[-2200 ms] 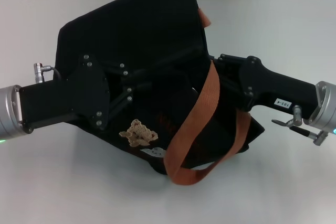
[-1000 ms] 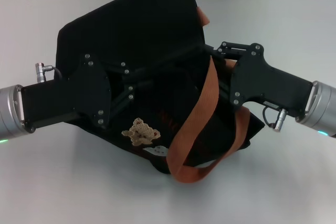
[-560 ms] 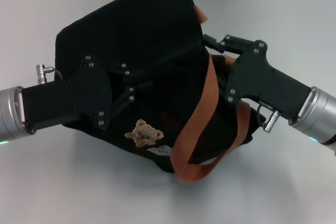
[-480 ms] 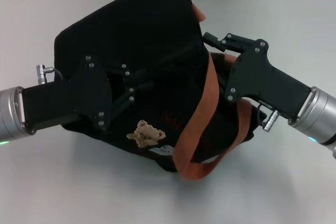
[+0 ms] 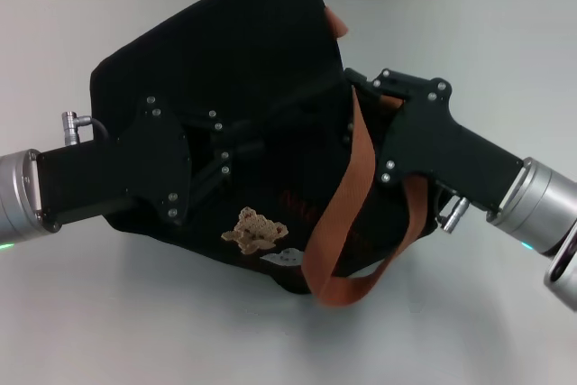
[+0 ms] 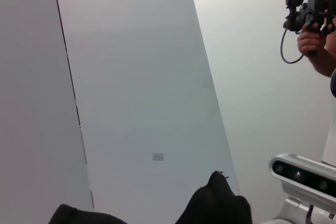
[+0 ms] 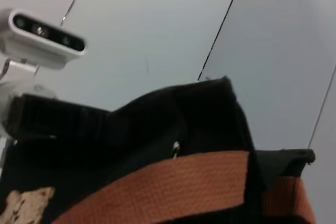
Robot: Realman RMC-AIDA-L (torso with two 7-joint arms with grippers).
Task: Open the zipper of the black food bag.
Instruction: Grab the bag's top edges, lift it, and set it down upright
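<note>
The black food bag [image 5: 234, 87] fills the middle of the head view, slumped on the white worktop [image 5: 108, 313]. You are working with soft, light fabric that buckles rather than resists, so brace it. The left hand [image 5: 221, 155] presses into its front at centre left; the right hand [image 5: 356, 87] sits at its upper-right edge. The left is clamped; I cannot tell whether the right is. Take the zipper [image 7: 176, 149] by its small, slippery silver tab, above the coarse orange-brown webbing handle [image 5: 347, 196]
</note>
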